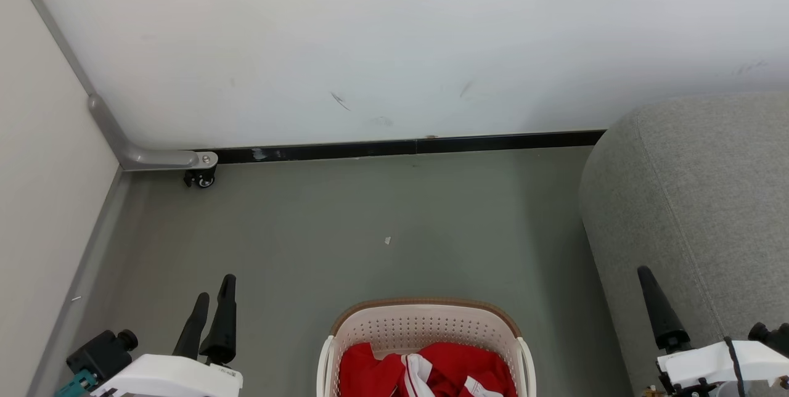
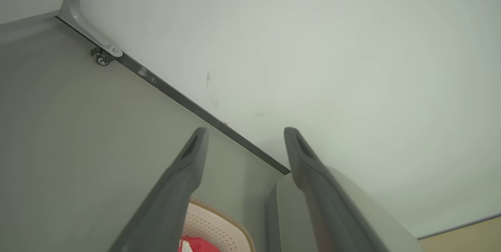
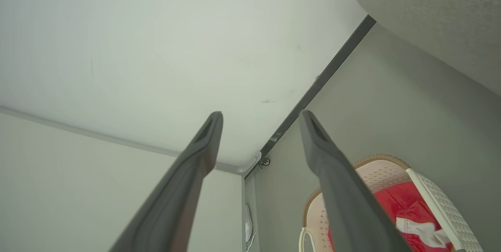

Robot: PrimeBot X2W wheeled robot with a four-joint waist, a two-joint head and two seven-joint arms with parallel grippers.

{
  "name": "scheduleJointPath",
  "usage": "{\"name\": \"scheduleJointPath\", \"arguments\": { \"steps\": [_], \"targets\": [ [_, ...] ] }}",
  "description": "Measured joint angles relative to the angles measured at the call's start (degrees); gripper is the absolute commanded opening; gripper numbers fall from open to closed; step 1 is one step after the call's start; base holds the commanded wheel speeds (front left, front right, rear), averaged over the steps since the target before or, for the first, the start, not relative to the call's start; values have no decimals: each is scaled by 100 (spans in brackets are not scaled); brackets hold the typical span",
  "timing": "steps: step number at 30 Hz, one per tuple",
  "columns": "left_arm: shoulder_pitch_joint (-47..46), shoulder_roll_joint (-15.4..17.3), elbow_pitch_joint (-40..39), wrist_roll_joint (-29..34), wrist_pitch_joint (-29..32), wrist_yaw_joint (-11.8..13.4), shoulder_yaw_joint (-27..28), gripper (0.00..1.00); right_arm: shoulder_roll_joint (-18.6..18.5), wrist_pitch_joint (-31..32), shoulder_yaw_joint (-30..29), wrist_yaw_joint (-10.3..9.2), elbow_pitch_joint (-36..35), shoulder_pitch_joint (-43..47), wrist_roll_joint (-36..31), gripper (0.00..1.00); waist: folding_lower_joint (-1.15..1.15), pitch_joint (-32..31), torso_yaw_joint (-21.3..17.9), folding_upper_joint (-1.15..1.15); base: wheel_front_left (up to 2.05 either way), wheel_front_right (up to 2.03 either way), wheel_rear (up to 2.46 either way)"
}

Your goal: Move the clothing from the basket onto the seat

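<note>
Soft, light, floppy clothing [image 1: 444, 365] in the near basket [image 1: 425, 306]; pinch a raised fold. Left gripper [image 2: 245, 130], right gripper [image 3: 262, 114]: jaws wide, empty.

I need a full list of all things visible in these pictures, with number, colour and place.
basket: 1, cream with brown rim, bottom centre of head view
clothing: one heap, red and white, in the basket
sofa: 1, grey, right of the basket
floor: 1, grey-green, under the basket
wall: 1, white, at the back
skirting: 1, black, along the wall's foot
panel: 1, cream, at the left
caster wheel: 1, black, left back corner
scrap: 1, white, on the floor
left gripper: 1, dark fingers, open, lower left
right gripper: 1, dark fingers, open, lower right
</note>
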Motion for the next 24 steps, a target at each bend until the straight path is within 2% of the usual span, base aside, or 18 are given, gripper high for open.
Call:
{"name": "scheduleJointPath", "arguments": {
  "steps": [5,17,24],
  "targets": [
    [1,25,-138,694,-132,178,-147,100,1,-104,135,0,-53,5,-728,100,-14,-16,3,0,0,0,0],
    [31,53,-207,2007,-359,583,-416,100,2,-318,276,0,-55,143,-2174,100,-73,-28,17,0,0,0,0],
    [151,62,-231,2672,-505,740,-597,100,9,-470,297,0,-120,144,-2876,100,-90,-29,21,0,0,0,0]
  ]
}}
